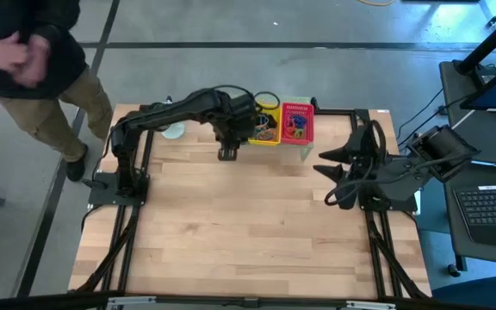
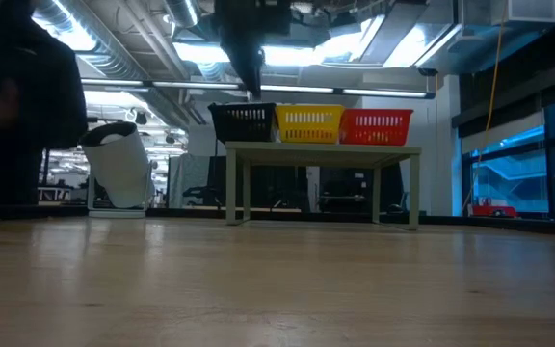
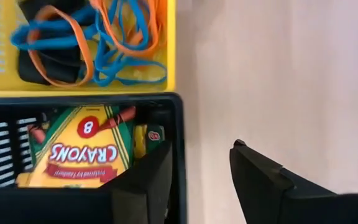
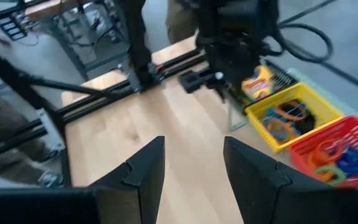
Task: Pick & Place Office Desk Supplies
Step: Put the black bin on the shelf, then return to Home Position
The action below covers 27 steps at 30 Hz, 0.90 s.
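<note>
My left gripper (image 1: 228,152) hangs open over the near edge of the black mesh tray (image 1: 241,120), above it in the low view (image 2: 251,77). In its wrist view (image 3: 201,180) one finger is over the tray's corner and the other over bare wood. A yellow-green crayon box (image 3: 79,149) lies flat in the black tray (image 3: 178,134). Blue and orange loops (image 3: 114,37) lie over dark items in the yellow tray (image 3: 169,56). The red tray (image 4: 337,155) holds more coloured loops. My right gripper (image 1: 328,179) waits open at the table's right side (image 4: 191,168).
The three trays stand in a row on the pale green mesh shelf (image 2: 321,149) at the table's far edge. A person (image 1: 33,60) stands beyond the table's far left corner. Bare wood (image 1: 248,232) stretches from the shelf to the near edge.
</note>
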Available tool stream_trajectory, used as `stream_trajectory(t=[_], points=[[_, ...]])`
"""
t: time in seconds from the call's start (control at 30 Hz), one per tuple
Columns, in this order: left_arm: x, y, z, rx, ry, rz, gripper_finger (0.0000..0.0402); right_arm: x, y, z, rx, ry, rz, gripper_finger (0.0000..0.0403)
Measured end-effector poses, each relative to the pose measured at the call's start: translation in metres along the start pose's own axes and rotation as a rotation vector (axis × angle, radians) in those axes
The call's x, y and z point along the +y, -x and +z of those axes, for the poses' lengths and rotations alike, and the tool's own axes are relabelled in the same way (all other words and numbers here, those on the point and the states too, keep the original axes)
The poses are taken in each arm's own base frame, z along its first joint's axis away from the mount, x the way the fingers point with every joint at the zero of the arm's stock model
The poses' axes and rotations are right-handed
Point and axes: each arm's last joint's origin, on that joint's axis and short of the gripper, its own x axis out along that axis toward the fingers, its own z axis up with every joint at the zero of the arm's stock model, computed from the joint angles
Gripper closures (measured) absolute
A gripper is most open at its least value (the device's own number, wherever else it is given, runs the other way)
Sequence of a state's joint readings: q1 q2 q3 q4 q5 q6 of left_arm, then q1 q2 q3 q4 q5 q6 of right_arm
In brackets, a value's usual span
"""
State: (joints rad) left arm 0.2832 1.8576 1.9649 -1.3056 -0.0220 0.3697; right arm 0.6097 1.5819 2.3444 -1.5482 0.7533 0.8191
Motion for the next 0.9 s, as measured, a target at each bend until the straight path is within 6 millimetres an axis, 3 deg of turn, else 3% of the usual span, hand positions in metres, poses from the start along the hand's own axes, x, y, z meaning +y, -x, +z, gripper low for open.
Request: stream_trajectory(t=[0.17, 0.27, 0.4, 0.53, 0.67, 0.9], points=[[0.0, 0.05, 0.005, -0.131, 0.057, -0.079, 0.0236, -0.016, 0.015, 0.006, -0.05, -0.015, -0.001, 0.0238], [-0.003, 0.095, 0.001, -0.299, 0.101, -0.123, 0.0235, -0.03, 0.027, 0.008, -0.065, -0.02, 0.007, 0.0238], [-0.014, 0.151, -0.02, -0.501, 0.14, -0.186, 0.0239, -0.055, 0.047, 0.011, -0.091, -0.035, 0.034, 0.0238], [-0.03, 0.183, -0.047, -0.658, 0.139, -0.192, 0.0246, -0.083, 0.061, 0.001, -0.079, -0.073, 0.058, 0.0238], [-0.044, 0.184, -0.078, -0.8, 0.174, -0.187, 0.0255, -0.105, 0.058, -0.024, -0.028, -0.148, 0.028, 0.0238], [-0.072, 0.132, -0.125, -1.035, 0.319, -0.289, 0.0258, -0.113, 0.021, -0.08, 0.021, -0.254, 0.034, 0.0238]])
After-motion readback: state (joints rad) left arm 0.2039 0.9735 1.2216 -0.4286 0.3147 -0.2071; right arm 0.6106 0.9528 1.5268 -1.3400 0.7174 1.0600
